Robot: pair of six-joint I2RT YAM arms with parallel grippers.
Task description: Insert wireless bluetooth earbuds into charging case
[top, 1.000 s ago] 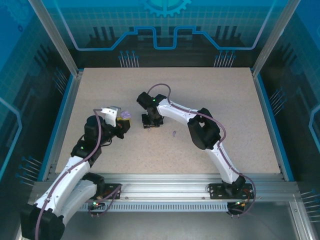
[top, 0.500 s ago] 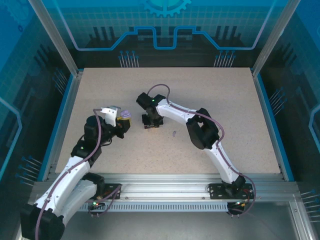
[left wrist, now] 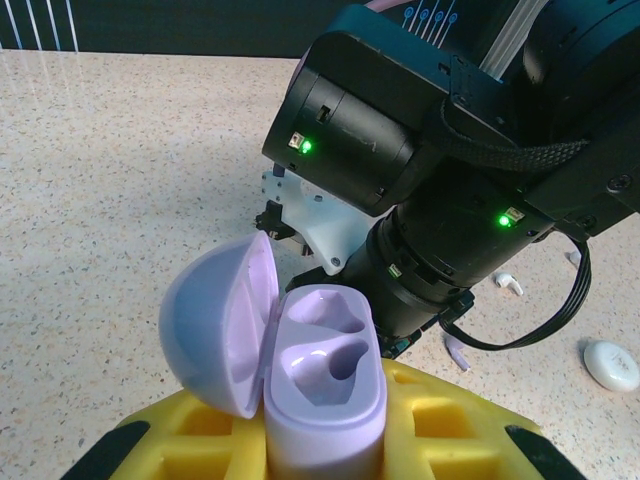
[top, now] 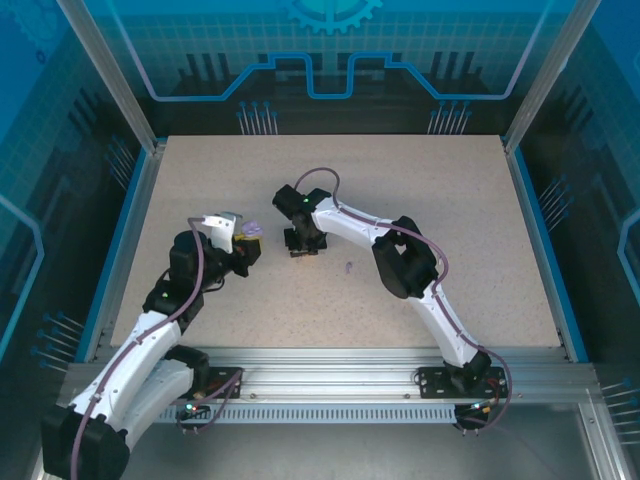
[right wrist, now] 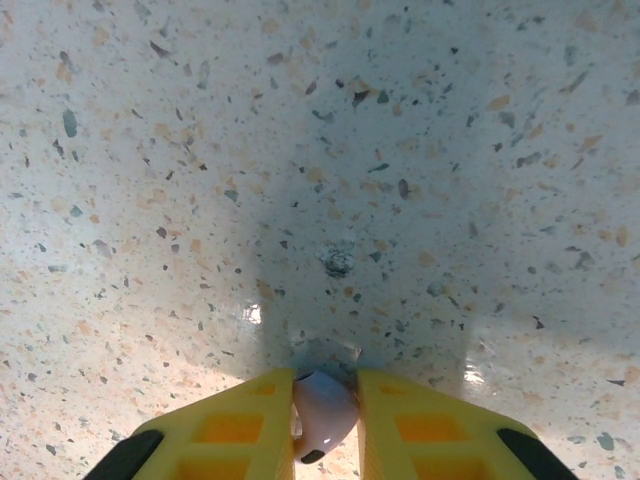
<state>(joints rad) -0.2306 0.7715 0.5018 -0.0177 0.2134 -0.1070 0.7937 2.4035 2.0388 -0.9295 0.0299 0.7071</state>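
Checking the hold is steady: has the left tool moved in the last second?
No. The left tool, holding the purple case, sits equally far from the table's left edge.

Your left arm (top: 150, 330): elbow bent, reaching up the tabletop (top: 450, 200), pincer (top: 250, 240) clamped on the open charging case (left wrist: 325, 385).
Your right arm (top: 432, 300): folded leftward, wrist pointing down, pincer (right wrist: 325, 400) part open, one earbud (right wrist: 322, 412) between yellow fingers (right wrist: 230, 425).

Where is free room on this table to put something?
Free: the far half of the table and the strip right of the right arm. Crowded: centre-left, where left fingers hold the open purple case and right fingers stand part open around a pale earbud.
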